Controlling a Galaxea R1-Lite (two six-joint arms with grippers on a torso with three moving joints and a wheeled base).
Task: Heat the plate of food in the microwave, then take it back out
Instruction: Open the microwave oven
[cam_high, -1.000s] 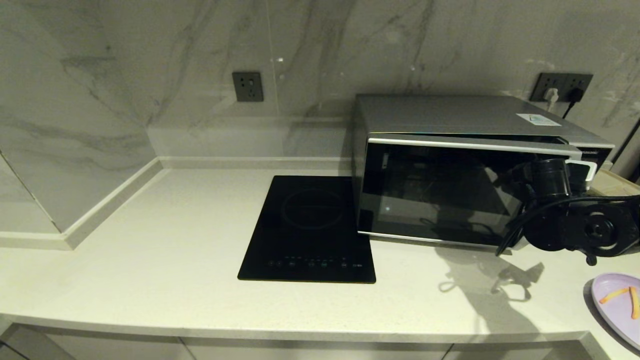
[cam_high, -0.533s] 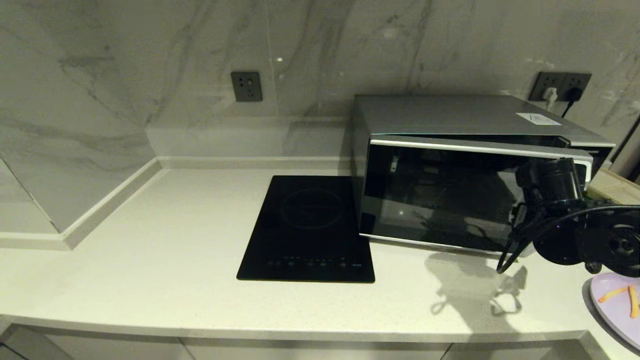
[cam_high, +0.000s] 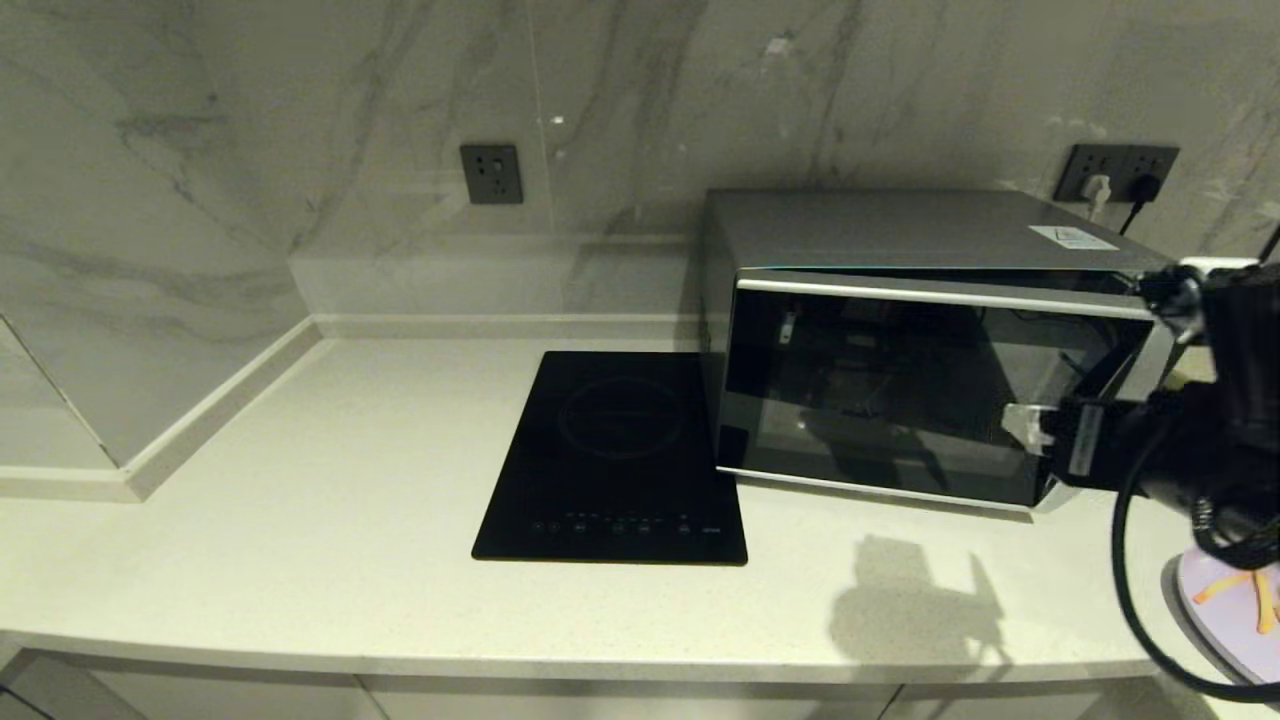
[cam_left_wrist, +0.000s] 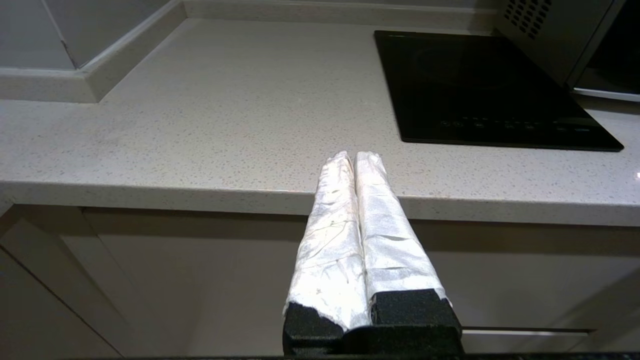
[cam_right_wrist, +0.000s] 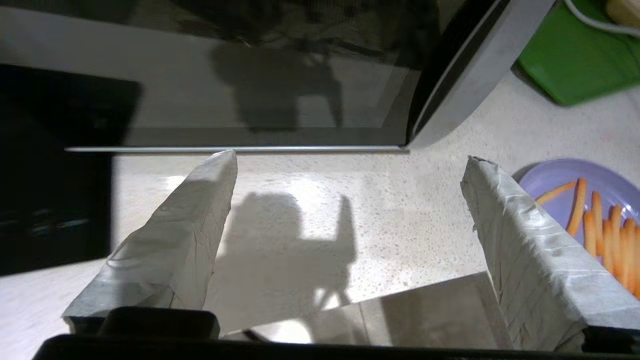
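The right gripper (cam_right_wrist: 350, 165) hangs spread and empty over the countertop's (cam_high: 300, 560) front right corner; the plate of food (cam_right_wrist: 595, 200) lies just beside it, near the microwave (cam_high: 900, 300).

Bare pale stone countertop (cam_high: 300, 520) lies open left of the flat black induction cooktop (cam_high: 615, 460). The silver boxy microwave's (cam_high: 900, 240) dark glass door (cam_high: 900, 390), slightly ajar, blocks its cavity; the small lilac plate of fries (cam_high: 1235, 605) crowds the right corner.

A pale speckled countertop (cam_high: 300, 520) meets grey-veined marble walls (cam_high: 250, 150) at a corner, with a raised ledge (cam_high: 450, 285) along the back. A dark wall socket (cam_high: 492, 174) sits mid-wall, another socket (cam_high: 1120, 170) at the right. Light cabinet fronts (cam_left_wrist: 150, 280) lie below.
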